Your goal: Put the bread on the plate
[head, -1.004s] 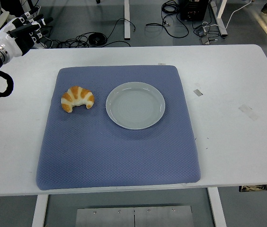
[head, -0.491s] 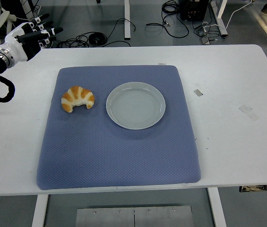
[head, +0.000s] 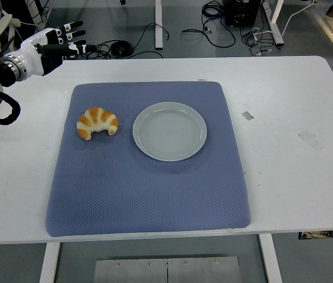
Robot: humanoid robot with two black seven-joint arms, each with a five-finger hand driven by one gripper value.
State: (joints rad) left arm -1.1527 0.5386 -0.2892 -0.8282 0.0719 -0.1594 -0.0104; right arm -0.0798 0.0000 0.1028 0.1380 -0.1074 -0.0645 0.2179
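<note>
- Left hand (head: 51, 42) is further right than half a second ago, out past the table's far left corner now; fingers (head: 75, 26) stretched out straight and a bit fanned, holding nothing; well apart from the bread
- bread (head: 97, 122) hasn't budged, sits on the left part of the blue mat (head: 149, 194), just beside the plate (head: 169, 131) but not touching it; plate looks a hair further right than before, could be nothing
- left arm's cut off by the picture's edge, so only the hand, the wrist and a cable loop show; floor cables up top are a tangle, can't sort them out
- count: one bread, one plate, one mat, one robot hand; two or three little tape bits (head: 247, 115) on the white table (head: 296, 177)
</note>
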